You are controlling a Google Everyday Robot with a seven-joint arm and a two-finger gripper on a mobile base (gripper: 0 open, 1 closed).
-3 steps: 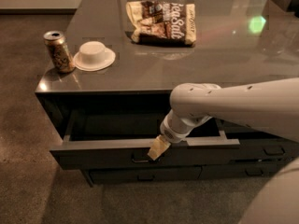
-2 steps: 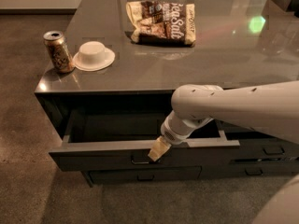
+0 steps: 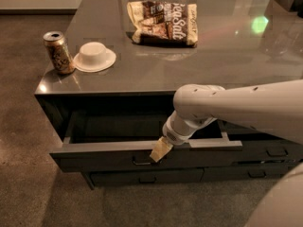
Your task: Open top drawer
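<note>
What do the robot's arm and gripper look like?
The arm is a thick, smooth white tube with a rounded joint, narrowing to a white wrist. The gripper, pale tan, sits at the front of the top drawer. No cables show.

The top drawer point(image 3: 94, 158) is a wide, dark grey metal drawer set directly beneath the top of the desk point(image 3: 142, 77). It stands pulled out, level and square, with its front well forward of the desk's edge. Its rim shows lighter grey and the inside lies in shadow. A small rectangular pull handle point(image 3: 142, 161) sits at the centre of the front. The tool point(image 3: 161, 150) is at the front's upper edge, just beside that handle.
</note>
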